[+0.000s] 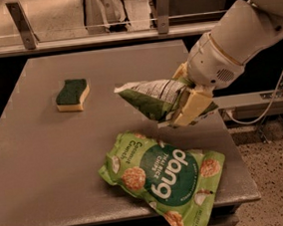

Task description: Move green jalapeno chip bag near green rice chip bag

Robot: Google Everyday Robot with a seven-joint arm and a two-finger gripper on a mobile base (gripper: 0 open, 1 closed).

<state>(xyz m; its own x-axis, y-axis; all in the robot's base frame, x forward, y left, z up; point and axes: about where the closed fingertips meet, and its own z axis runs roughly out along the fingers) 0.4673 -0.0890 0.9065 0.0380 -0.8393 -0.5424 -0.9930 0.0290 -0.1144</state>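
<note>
My gripper (188, 105) is shut on the green jalapeno chip bag (150, 100), a small dark green foil bag with a white print panel. It holds the bag in the air above the grey table (46, 159), right of centre, with the bag pointing left. The green rice chip bag (162, 175), large and light green with a dark "dang" circle, lies flat on the table just below the held bag, near the front right edge. A small gap shows between the two bags.
A green-topped yellow sponge (72, 95) lies on the table's left part. A metal rail with posts (20, 24) runs behind the table. The table's right edge drops to a speckled floor (277, 172). A cable (279, 91) hangs at right.
</note>
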